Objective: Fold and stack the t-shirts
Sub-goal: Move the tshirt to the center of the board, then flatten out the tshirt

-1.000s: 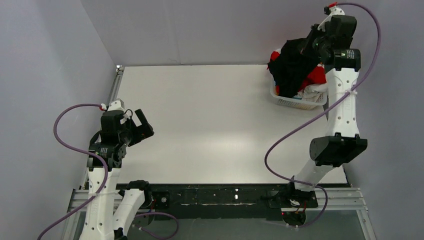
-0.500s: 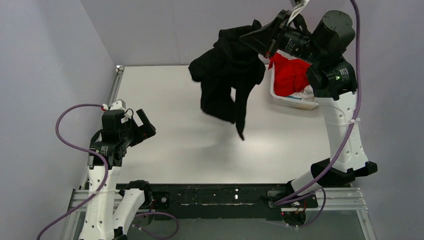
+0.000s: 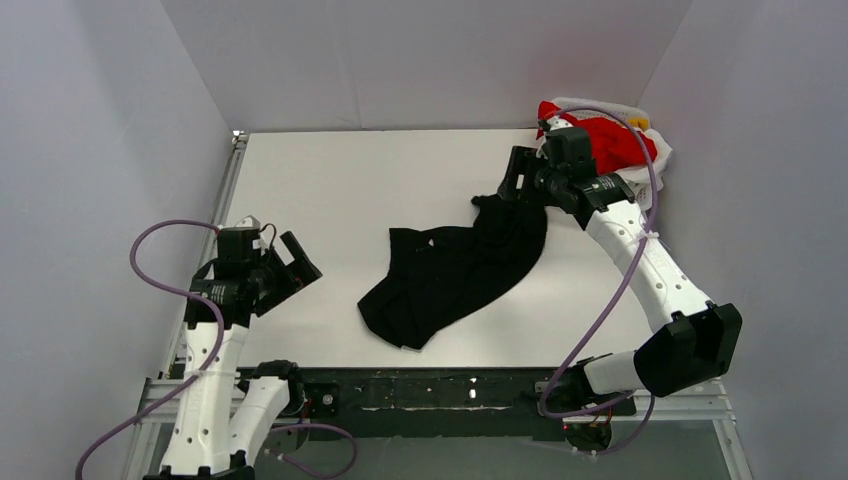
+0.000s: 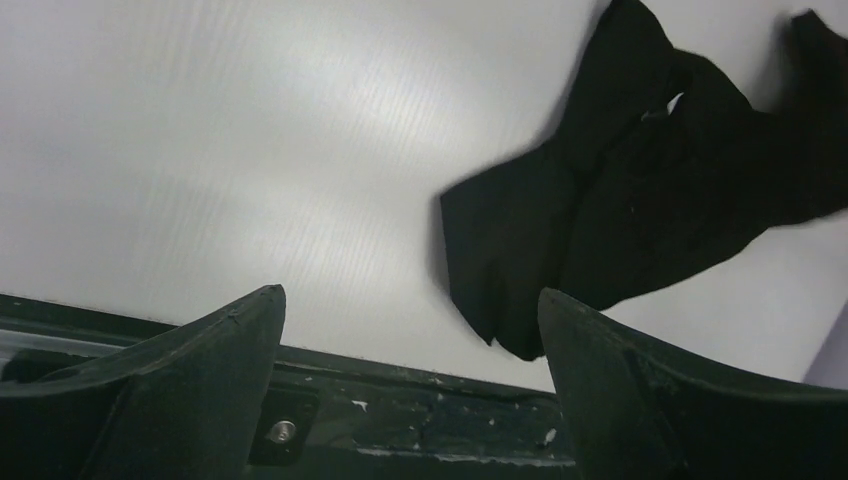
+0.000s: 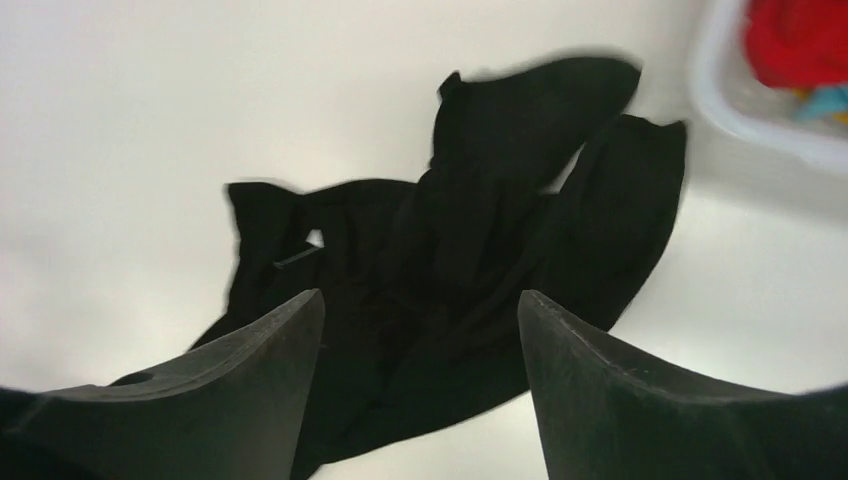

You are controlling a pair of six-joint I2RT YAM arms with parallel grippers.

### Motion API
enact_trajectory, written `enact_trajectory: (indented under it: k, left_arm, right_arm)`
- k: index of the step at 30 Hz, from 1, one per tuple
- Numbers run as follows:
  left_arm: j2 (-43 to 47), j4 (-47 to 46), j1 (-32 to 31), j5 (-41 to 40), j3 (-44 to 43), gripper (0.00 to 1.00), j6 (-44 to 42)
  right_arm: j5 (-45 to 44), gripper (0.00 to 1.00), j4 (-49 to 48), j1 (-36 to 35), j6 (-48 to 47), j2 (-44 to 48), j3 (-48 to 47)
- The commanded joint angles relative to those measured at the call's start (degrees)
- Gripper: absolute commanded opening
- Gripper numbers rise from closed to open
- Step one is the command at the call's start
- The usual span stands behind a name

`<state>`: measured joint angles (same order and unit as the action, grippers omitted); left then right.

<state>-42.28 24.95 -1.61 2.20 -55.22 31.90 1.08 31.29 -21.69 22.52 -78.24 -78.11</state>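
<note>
- The surface [image 3: 330, 180] is bare across its left third and along the far edge, good room for spreading.
- The black t-shirt [image 3: 450, 275] lies crumpled right of centre, 1 tip near the front edge. I'd flatten it away from that edge before folding.
- The red t-shirt [image 3: 610, 140] sits in the basket [image 5: 712, 80] at the far right corner.
- The right pincer [image 5: 420, 296] hangs spread over the black shirt's far end, holding nothing.
- The left pincer [image 4: 410, 292] is spread near the left edge.

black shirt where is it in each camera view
Top external: shirt lies crumpled mid-table, slightly right of centre.
Left wrist: shirt at upper right.
Right wrist: shirt in the centre.
Shared landmark: the white table under it, seen in all three.
</note>
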Motion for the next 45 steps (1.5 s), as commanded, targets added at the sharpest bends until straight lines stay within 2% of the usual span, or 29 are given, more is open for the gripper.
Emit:
enact_trajectory:
  k: [1, 4, 6, 10, 12, 16, 18, 23, 30, 31, 32, 33, 36, 40, 45]
  left_arm:
    - [-7.4, 0.8, 0.2, 13.8, 2.5, 0.99, 4.6]
    - [-13.5, -2.4, -0.8, 22.7, 4.5, 0.99, 6.8]
    - [-16.8, -3.4, -3.8, 24.2, 5.4, 0.99, 6.4]
    - [-22.6, -3.6, -14.3, 19.7, 6.5, 0.99, 4.6]
    - [-25.2, -5.3, -17.4, 18.1, 7.9, 0.99, 5.4]
    - [-31.1, -12.5, -18.2, 18.4, 11.7, 0.99, 8.8]
    - [-34.2, -15.0, -18.3, 18.2, 12.0, 0.99, 9.5]
    - [-40.7, -16.3, -21.2, 14.3, 9.6, 0.99, 9.8]
    - [-50.3, -17.5, -25.8, 11.8, 7.8, 0.78, 9.7]
    - [-51.0, -17.7, -26.4, 11.3, 7.7, 0.71, 9.7]
    - [-51.7, -18.1, -26.9, 10.8, 7.5, 0.63, 9.7]
    - [-52.2, -18.7, -27.2, 10.4, 7.3, 0.5, 9.9]
    - [-53.9, -20.3, -27.3, 10.2, 5.8, 0.0, 10.8]
    - [-54.6, -17.6, -27.4, 10.2, 1.5, 0.0, 9.4]
    - [-50.8, -15.8, -27.4, 9.3, 1.6, 0.0, 8.1]
  right_arm:
    - [-13.9, 0.82, 3.6, 0.8, -0.4, 2.9, 1.0]
    - [-11.3, 0.84, 1.6, 0.7, -1.9, 6.0, 5.9]
    - [-9.3, 0.85, 1.9, 0.7, -2.6, 7.6, 8.4]
    - [-6.6, 0.86, 2.6, 0.7, -2.6, 9.9, 13.7]
    - [-3.3, 0.86, 1.1, 0.7, -2.7, 11.0, 17.0]
    - [-1.5, 0.87, -1.8, 0.6, -2.2, 9.8, 18.5]
    - [-3.4, 0.87, -2.0, 0.7, -1.7, 7.6, 17.1]
    - [-5.7, 0.86, -3.4, 0.7, 1.4, 0.7, 13.2]
    - [-11.0, 0.85, -3.5, 0.6, 4.3, -6.2, 11.0]
    - [-10.3, 0.84, -4.4, 0.6, 4.3, -6.6, 11.4]
    - [-9.5, 0.83, -5.1, 0.6, 4.4, -7.1, 11.5]
    - [-8.6, 0.82, -5.5, 0.6, 4.5, -7.6, 11.5]
    - [-8.8, 0.78, -5.9, 0.5, 5.3, -10.5, 10.1]
    - [-13.5, 0.76, -3.7, 0.5, 8.6, -15.8, 5.6]
    - [-16.5, 0.75, -0.9, 0.4, 11.4, -22.0, -0.1]
